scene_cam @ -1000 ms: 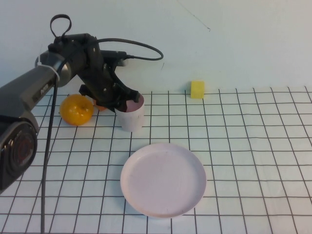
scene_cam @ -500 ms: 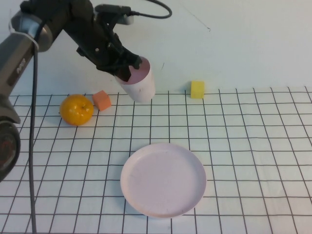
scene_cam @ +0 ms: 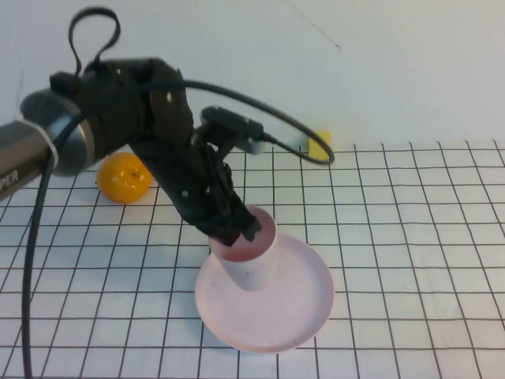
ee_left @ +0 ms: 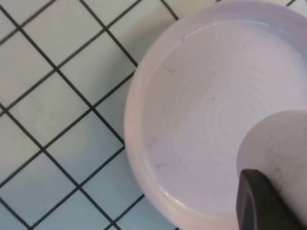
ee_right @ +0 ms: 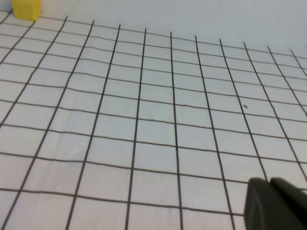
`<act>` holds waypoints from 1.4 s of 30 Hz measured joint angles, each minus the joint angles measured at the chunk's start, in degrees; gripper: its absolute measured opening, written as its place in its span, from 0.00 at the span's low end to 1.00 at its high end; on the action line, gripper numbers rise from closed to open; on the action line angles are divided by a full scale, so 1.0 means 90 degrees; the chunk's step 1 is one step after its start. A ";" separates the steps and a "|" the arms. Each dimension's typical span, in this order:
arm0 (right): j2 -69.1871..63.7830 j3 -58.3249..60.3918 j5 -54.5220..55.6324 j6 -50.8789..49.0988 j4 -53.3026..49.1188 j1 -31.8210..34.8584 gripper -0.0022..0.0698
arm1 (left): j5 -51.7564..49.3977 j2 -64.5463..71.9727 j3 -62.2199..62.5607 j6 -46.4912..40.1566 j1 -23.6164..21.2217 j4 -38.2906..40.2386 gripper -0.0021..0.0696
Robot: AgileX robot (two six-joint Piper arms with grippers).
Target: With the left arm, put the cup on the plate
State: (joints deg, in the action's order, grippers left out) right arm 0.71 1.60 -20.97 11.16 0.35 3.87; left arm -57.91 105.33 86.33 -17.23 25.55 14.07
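I log the left arm (scene_cam: 118,118) covering part of the orange fruit (scene_cam: 122,178) and yellow block (scene_cam: 319,144). Smooth pale pink cup (scene_cam: 251,264), tilted, over the round rimmed plate (scene_cam: 304,312) on the gridded worktop (scene_cam: 410,237); left gripper (scene_cam: 237,229) jaws clamped on its rim. Right gripper (ee_right: 276,203): cropped, low over bare grid; jaws, I cannot tell.

The left arm (scene_cam: 118,118) is black and chunky, with a grey tube part and a thin white band. A long black cable (scene_cam: 260,134) loops over it. Its left gripper (scene_cam: 237,229) is dark.
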 joint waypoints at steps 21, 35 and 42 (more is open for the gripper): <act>0.0000 0.0000 0.0000 0.0000 0.0000 0.0000 0.03 | 0.1743 0.0723 -0.0901 -0.0016 0.0264 -0.0013 0.36; 0.0000 0.0000 0.0000 0.0000 0.0000 0.0000 0.03 | 0.1502 -0.0641 0.0206 0.1093 0.0267 -0.1449 0.54; 0.0000 0.0000 0.0000 0.0000 0.0000 0.0000 0.03 | 0.1000 -0.2043 0.0380 0.2032 0.0267 -0.2644 0.09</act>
State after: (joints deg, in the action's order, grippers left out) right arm 0.71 1.60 -20.97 11.16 0.35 3.87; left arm -48.91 86.94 89.75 1.06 27.95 -9.73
